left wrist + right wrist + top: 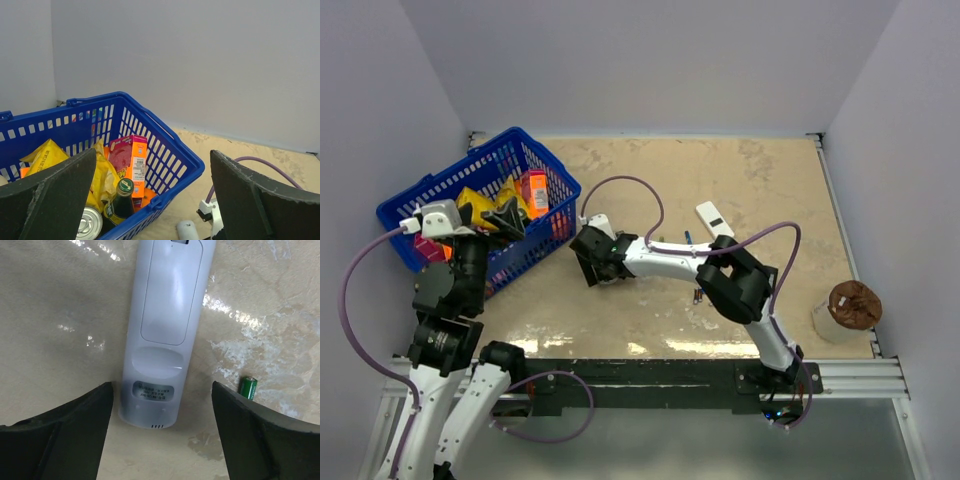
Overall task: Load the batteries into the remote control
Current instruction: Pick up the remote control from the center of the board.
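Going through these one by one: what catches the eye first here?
The blue basket stuffed with groceries at the far left of the table dominates. Mid-table, the right gripper hangs open over the remote control, which lies back-up with its battery cover on, a green battery just beside it.

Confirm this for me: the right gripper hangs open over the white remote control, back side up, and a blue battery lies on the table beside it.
Not quite. The battery is green, not blue, as the right wrist view shows. The rest holds: the right gripper hangs open over the white remote control, back side up.
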Robot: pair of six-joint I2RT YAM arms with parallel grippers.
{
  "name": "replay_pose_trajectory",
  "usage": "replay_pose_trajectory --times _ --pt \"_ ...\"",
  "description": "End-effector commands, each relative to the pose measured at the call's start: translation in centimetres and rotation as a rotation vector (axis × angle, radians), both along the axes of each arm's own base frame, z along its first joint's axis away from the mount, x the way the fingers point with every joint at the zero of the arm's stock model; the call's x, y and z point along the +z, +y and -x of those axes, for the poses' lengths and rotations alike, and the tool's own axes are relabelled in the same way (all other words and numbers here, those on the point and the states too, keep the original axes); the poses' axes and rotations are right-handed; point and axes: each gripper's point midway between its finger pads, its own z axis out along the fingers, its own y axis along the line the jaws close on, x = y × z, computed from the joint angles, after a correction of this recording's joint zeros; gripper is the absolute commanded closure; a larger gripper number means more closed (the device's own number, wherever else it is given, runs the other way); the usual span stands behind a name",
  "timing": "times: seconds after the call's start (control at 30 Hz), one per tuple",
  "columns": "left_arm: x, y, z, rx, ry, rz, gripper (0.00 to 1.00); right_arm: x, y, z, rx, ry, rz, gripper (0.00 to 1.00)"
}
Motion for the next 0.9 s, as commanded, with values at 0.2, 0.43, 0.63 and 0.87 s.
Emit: replay_pose_trajectory --times 0.2,0.43,0.63,0.87 --pt "0.9 -0.3 0.4 -0.018 -0.036 0.043 0.0 -0.8 -0.8 1.6 -0.006 0.004 0.046 0.39" --pt "0.6 -1.9 0.0 -0.098 -0.034 0.06 0.0 0.9 -1.2 2.9 0.016 0.014 -0.043 0.73" --pt "0.3 -3.9 -0.7 -0.2 -0.01 0.082 0.0 5.0 -1.9 3.4 0.045 -0.05 -0.157 0.88" --pt "-0.2 -6.1 -1.4 -0.305 0.032 0.108 0.0 13.0 -2.7 3.4 0.099 -0.21 -0.335 1.0"
